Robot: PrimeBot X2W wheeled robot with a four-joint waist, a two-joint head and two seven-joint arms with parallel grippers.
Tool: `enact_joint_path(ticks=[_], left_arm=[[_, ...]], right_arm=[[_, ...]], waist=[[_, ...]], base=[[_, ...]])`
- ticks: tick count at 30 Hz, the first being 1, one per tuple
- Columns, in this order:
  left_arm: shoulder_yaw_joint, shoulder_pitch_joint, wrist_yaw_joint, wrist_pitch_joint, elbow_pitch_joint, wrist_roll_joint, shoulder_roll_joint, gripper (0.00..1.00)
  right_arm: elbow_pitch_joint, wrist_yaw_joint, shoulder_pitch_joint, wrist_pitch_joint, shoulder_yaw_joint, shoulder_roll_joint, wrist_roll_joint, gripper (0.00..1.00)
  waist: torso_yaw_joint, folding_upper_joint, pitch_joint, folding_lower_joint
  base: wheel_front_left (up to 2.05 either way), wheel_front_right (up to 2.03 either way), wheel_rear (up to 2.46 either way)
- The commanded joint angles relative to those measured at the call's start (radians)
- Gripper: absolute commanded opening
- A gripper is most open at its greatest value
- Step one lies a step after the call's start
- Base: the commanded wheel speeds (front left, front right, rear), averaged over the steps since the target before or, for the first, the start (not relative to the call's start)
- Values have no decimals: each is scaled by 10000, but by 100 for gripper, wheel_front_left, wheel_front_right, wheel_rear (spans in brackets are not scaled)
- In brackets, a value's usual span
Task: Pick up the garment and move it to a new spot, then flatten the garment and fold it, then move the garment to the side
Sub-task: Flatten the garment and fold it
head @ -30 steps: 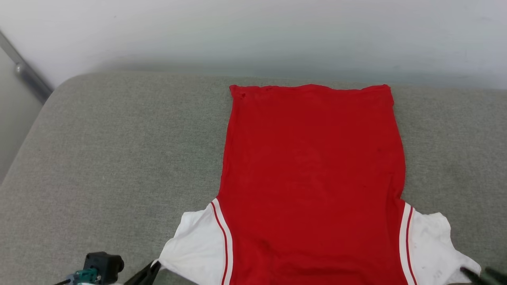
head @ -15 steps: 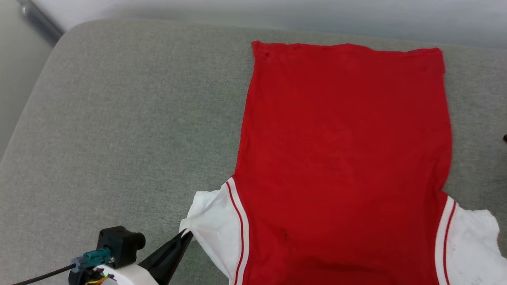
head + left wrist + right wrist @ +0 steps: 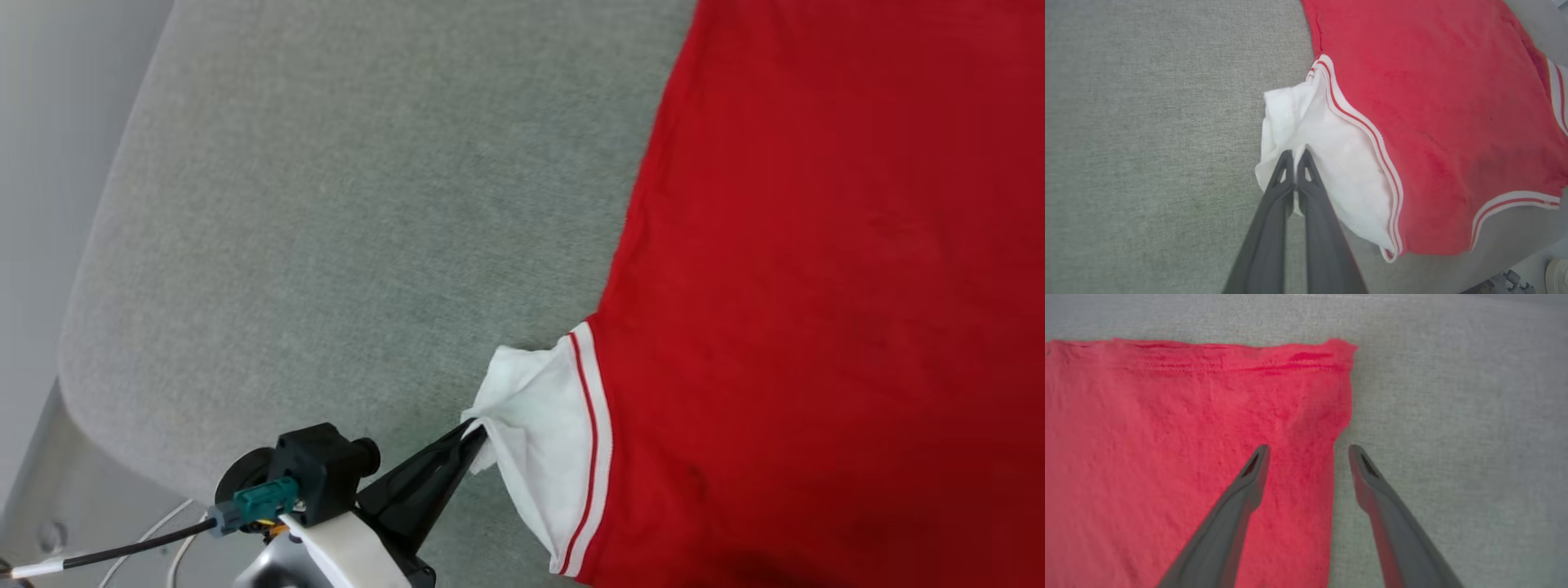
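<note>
1. Here the shirt (image 3: 816,245) lies mostly flat, plain red side up, on the grey cushion (image 3: 326,204)
2. The left pincer (image 3: 1295,157) is closed on the edge of the white sleeve (image 3: 1331,171), bunching it
3. The right pincer (image 3: 1308,451) gapes open, straddling the shirt's side edge near the hem corner
4. The cloth looks light, soft and limp; it will likely sag and wrinkle, so hold seams and corners
</note>
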Motion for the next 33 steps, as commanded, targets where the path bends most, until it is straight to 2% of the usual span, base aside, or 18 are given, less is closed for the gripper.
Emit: enact_joint_path(ticks=[1, 5, 11, 12, 15, 22, 33], left_arm=[[-17, -139, -71, -88, -3, 59, -52, 0], [-15, -312, -165, -284, 50, 12, -222, 0], [-60, -388, -232, -362, 163, 60, -259, 0], [-66, -395, -231, -386, 194, 55, -271, 0], [-60, -440, -202, -459, 246, 149, -305, 0], [-13, -523, -73, -429, 341, 301, -187, 0], [289, -64, 301, -349, 536, 12, 85, 0]], right_arm=[[28, -3, -168, 90, -88, -27, -151, 100], [215, -3, -385, 606, -261, -128, -899, 100], [296, -3, 23, 873, -325, 157, -1022, 99], [283, -3, 149, 863, -219, 152, -937, 0], [283, -3, 538, 1010, -114, 121, -727, 0], [121, -3, 907, 604, -93, -15, -529, 0], [-231, -3, 2770, 55, -39, 226, 611, 0]], waist=[[328, 0, 314, -3], [597, 0, 516, -3], [702, 0, 679, -3], [705, 0, 694, -3], [672, 0, 700, -3], [358, 0, 234, -3], [-909, 0, -1451, -3]], base=[[0, 0, 0], [0, 0, 0], [0, 0, 0], [0, 0, 0], [0, 0, 0], [0, 0, 0], [0, 0, 0]])
